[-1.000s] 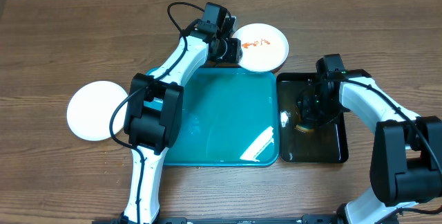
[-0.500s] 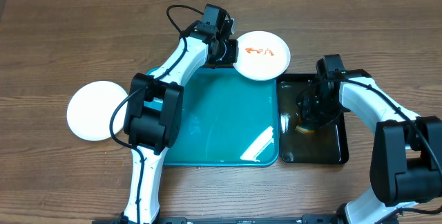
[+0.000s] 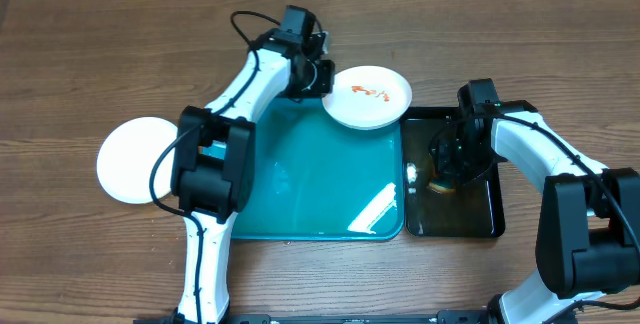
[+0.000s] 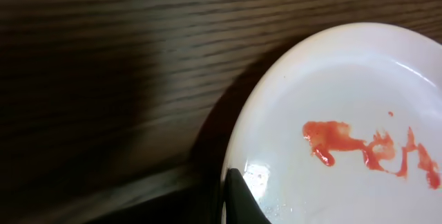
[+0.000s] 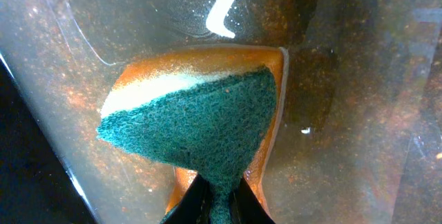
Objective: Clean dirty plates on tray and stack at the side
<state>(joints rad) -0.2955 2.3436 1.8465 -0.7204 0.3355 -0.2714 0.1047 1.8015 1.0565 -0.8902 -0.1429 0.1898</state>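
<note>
Pulled nearer by me, the smeared plate [image 3: 368, 99] now overlaps the far right corner of the tray [image 3: 320, 184], my left gripper [image 3: 322, 77] clamped on its rim, right gripper [image 3: 445, 167] pinching the sponge [image 5: 197, 124] in the black tray [image 3: 482, 214]

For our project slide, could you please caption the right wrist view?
Right pincer pinching a green-and-orange scouring sponge in the glossy black tray.
</note>
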